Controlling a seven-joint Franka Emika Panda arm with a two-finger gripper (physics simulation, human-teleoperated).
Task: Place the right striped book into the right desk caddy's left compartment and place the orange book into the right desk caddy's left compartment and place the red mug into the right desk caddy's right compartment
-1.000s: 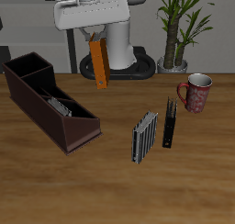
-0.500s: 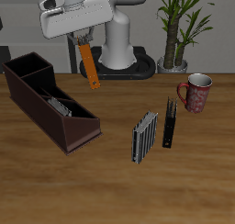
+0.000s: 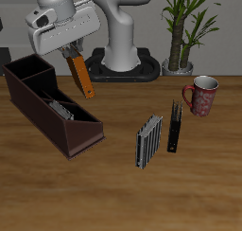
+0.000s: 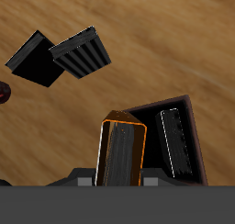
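Claw pinching the orange book: slim, plain orange-brown cover, hanging tilted in the air beside the right desk caddy. Caddy is a long dark maroon box with a striped book already lying inside. Second striped book stands on the surface beside a slim black book. Red mug is farther off.

orange book beside right desk caddy, striped book, black book
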